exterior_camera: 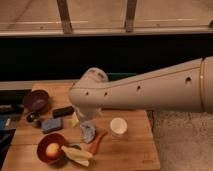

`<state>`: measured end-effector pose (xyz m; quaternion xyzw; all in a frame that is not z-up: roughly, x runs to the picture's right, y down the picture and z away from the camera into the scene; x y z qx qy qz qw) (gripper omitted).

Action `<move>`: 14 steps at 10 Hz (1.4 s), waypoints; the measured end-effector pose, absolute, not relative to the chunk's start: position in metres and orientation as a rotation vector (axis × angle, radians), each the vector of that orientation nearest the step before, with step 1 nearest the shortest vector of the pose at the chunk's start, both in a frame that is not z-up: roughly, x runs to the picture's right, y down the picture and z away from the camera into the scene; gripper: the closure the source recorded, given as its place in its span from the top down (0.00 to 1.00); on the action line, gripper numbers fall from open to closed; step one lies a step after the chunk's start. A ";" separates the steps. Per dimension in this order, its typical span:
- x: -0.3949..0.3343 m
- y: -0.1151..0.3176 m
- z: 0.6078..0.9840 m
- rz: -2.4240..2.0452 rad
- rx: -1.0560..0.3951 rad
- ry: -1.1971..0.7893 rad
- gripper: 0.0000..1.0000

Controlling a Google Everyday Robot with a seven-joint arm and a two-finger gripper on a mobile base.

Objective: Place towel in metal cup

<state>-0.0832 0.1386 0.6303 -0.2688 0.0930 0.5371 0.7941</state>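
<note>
The towel point(88, 131) is a crumpled grey-blue cloth lying on the wooden table point(135, 150), near its middle. The small metal cup point(34, 118) stands at the table's left side, in front of the purple bowl. My white arm reaches in from the right across the table. The gripper point(87, 115) hangs at its end, directly above the towel but well clear of it, largely hidden by the wrist.
A purple bowl point(36, 100), a black block point(62, 111) and a blue sponge point(51, 125) lie left of the towel. A red bowl with a yellow fruit point(50, 148), a banana point(75, 154), an orange carrot point(97, 142) and a white cup point(118, 126) sit nearby.
</note>
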 end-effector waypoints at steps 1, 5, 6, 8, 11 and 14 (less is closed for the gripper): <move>-0.082 0.141 0.631 1.161 -0.587 0.209 0.69; -0.101 0.151 0.661 1.120 -0.637 0.238 0.69; -0.113 0.150 0.672 1.092 -0.653 0.244 0.69; -0.120 0.152 0.689 1.066 -0.674 0.263 0.69; -0.109 0.164 0.726 1.087 -0.733 0.296 0.69; -0.099 0.168 0.739 1.109 -0.752 0.315 0.69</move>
